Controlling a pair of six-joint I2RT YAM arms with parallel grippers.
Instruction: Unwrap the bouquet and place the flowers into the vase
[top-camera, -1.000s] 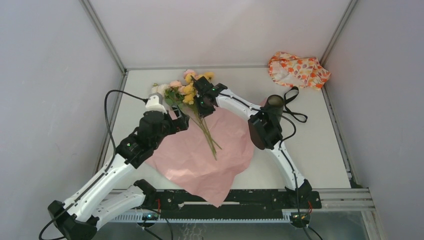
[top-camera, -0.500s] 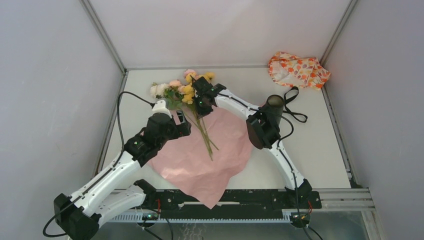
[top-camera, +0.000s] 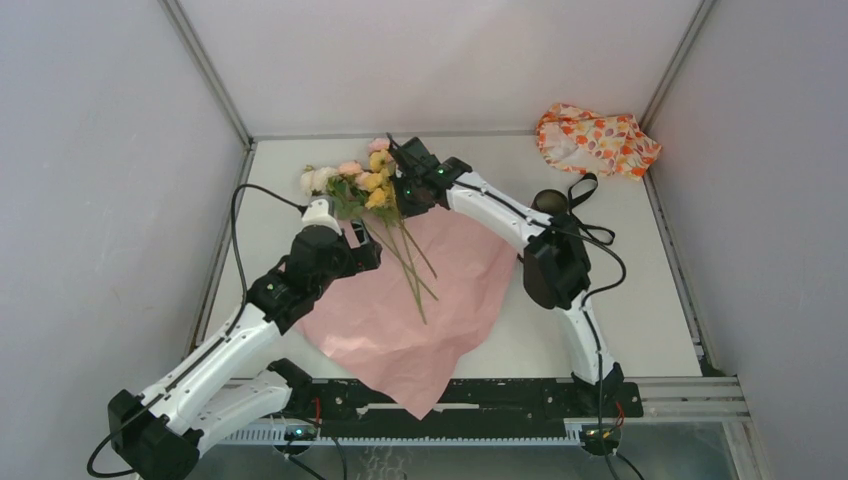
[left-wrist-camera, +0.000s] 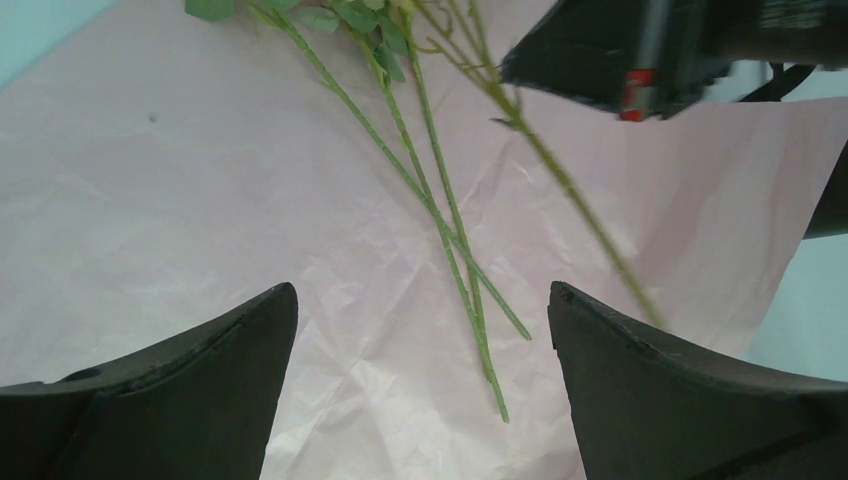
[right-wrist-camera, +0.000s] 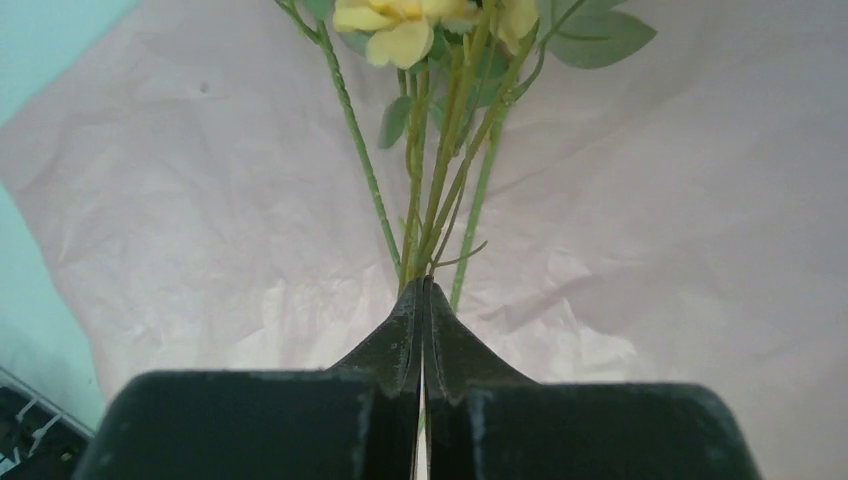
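The bouquet lies opened: the pink wrapping paper (top-camera: 420, 300) is spread flat and the flowers (top-camera: 345, 180) rest with their heads at its far edge, stems (left-wrist-camera: 440, 210) pointing toward me. My right gripper (top-camera: 400, 190) is shut on the stems (right-wrist-camera: 440, 180) of the yellow roses (right-wrist-camera: 400, 25); one stem (left-wrist-camera: 585, 215) hangs slanted above the paper. My left gripper (left-wrist-camera: 422, 300) hovers open over the paper (left-wrist-camera: 200, 200), near the stem ends, holding nothing. The black vase (top-camera: 549, 203) stands at the right, partly hidden behind my right arm.
A black ribbon (top-camera: 590, 228) lies loose beside the vase. An orange-and-white print cloth bundle (top-camera: 597, 139) sits in the far right corner. White walls close the table on three sides. The right forearm (top-camera: 500, 210) spans the paper's far right edge.
The right gripper has shut on the yellow roses' stems and lifted them a little. The left arm shifted slightly right at first, then held still.
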